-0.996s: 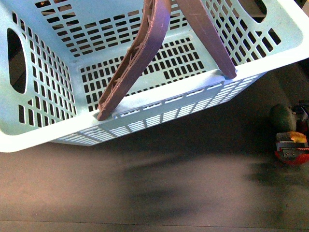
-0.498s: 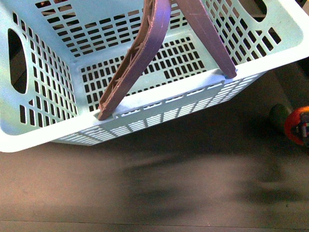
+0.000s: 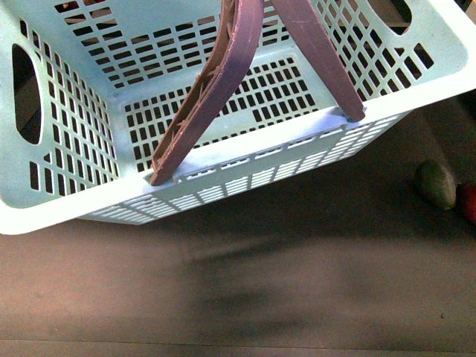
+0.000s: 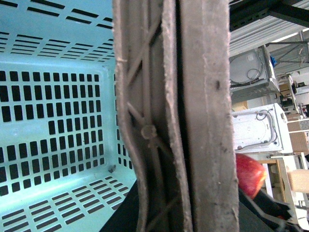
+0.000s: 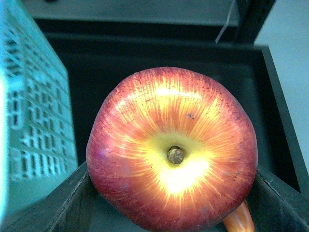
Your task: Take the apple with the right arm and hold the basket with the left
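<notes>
The pale mint basket (image 3: 67, 201) hangs tilted above the dark table and fills the upper part of the front view. Its two brown handles (image 3: 223, 82) stand up together. In the left wrist view these handles (image 4: 193, 121) run between the jaws of my left gripper (image 4: 186, 217), which is shut on them; the fingers are mostly hidden. The apple (image 5: 171, 150), red with a yellow blush round its stem, sits between the dark fingers (image 5: 58, 203) of my right gripper (image 5: 171, 193), shut on it. The apple (image 4: 248, 174) also shows beyond the handles.
A dull green oval fruit (image 3: 435, 184) lies on the dark table (image 3: 238, 297) at the right, with a red sliver (image 3: 469, 202) at the frame edge beside it. The basket wall (image 5: 34, 111) stands close beside the held apple. An orange object (image 5: 239, 220) peeks out under the apple.
My right gripper has lifted the apple off the table beside the green fruit and carried it right, out of the front view. The basket has stayed put.
</notes>
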You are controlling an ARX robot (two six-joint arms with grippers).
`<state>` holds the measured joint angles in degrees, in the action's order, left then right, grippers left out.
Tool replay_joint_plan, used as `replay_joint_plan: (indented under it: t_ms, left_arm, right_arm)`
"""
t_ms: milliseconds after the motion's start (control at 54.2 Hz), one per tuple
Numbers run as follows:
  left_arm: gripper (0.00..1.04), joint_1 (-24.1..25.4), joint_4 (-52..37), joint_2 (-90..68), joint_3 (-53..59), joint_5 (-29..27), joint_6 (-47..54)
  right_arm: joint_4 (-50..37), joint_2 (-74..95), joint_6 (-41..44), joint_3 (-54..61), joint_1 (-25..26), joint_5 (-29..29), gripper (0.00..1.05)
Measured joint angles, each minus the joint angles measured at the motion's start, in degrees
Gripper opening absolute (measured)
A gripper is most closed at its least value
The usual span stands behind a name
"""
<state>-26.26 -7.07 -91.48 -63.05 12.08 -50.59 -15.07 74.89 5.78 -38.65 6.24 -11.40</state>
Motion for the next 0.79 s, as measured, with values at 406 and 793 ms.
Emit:
replay_joint_plan:
  t_ms: [406,793]
  left_arm:
    - [0.15,0.0,0.0,0.0,0.0,0.0,0.0]
    - [0.15,0.0,0.0,0.0,0.0,0.0,0.0]
  right_arm:
    - [-2.4,-2.6,-7.1,-2.2,-18.4,3.8,0.74]
    - [-4.5,4.8,-7.8,-2.6,-27.9,8.5,0.86]
